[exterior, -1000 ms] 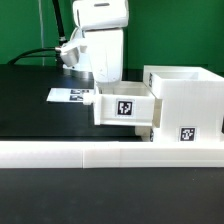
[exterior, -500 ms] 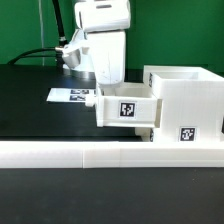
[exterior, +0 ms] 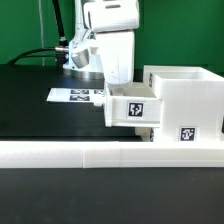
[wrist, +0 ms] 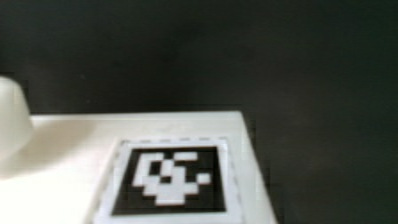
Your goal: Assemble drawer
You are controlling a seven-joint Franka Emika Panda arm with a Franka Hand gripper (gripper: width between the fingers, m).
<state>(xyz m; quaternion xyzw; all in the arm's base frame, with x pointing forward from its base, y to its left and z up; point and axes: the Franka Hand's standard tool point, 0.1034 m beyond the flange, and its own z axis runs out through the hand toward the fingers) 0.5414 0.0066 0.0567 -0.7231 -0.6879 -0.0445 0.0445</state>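
Observation:
The drawer's large white casing (exterior: 191,92) stands at the exterior view's right, with a tag low on its front (exterior: 187,132). A white box tray (exterior: 133,108) with a tag on its front sticks partly out of the casing toward the exterior view's left. My gripper (exterior: 117,78) hangs just behind the tray's outer end, and the tray hides its fingertips. The wrist view shows a white finger at its left edge and a white tray surface with a tag (wrist: 173,178) over the black table (wrist: 214,50). I see no second tray apart from the casing.
The marker board (exterior: 74,96) lies flat on the black table behind the tray. A long low white rail (exterior: 100,153) runs across the front edge. A black cable (exterior: 40,55) trails behind the arm. A green wall backs the scene.
The gripper and the tray have moved toward the exterior view's right. The tray now sits further into the casing and covers less of the marker board's near end.

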